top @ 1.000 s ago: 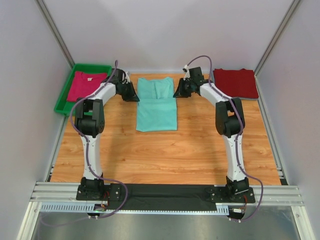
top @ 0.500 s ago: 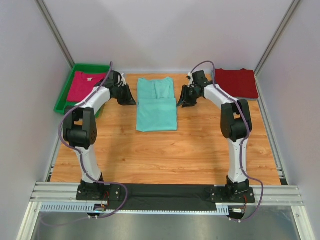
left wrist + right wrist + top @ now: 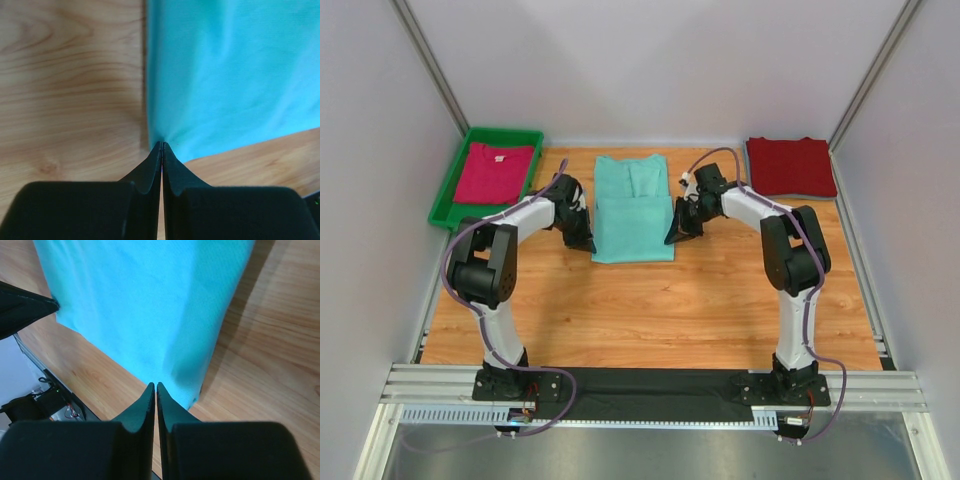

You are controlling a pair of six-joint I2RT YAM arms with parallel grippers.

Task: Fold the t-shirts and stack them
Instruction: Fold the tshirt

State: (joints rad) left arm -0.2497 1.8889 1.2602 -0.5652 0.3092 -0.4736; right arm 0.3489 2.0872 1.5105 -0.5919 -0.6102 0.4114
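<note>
Wooden counter (image 3: 650, 300): I am watching the left fingers (image 3: 148, 172) and right fingers (image 3: 142, 410), a second ago beside the middle of the centred mint-teal t-shirt (image 3: 633, 215), now pinching shut on its near left and right corners.

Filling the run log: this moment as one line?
left tool: shut on mint-teal t-shirt, near-left corner | right tool: shut on near-right corner

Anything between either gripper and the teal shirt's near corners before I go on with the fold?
Nothing visible. The left gripper and the right gripper are shut right at the near corners of the mint-teal t-shirt, apparently pinching its cloth. Only the bare table lies around them.
</note>
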